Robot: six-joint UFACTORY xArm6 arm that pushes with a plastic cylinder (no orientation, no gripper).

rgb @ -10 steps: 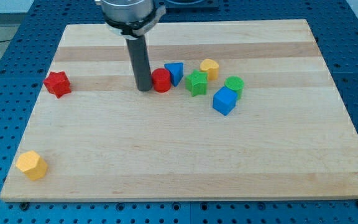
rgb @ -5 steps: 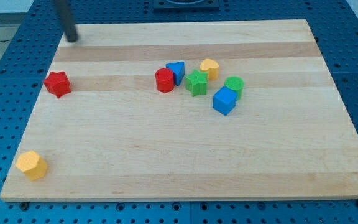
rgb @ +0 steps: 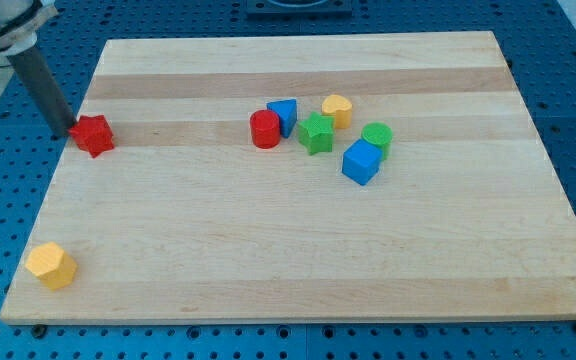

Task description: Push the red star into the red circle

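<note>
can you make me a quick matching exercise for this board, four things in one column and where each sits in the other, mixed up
Things:
1. red star
2. yellow hexagon block
3. red circle
4. blue cube

Places:
A. near the board's bottom left corner in the view
B. touching or almost touching my tip, at the board's left edge
C. at the left end of the central cluster, beside the blue triangle
D. lowest in the cluster, just below the green circle

Pairs: 1-B, 2-A, 3-C, 4-D
</note>
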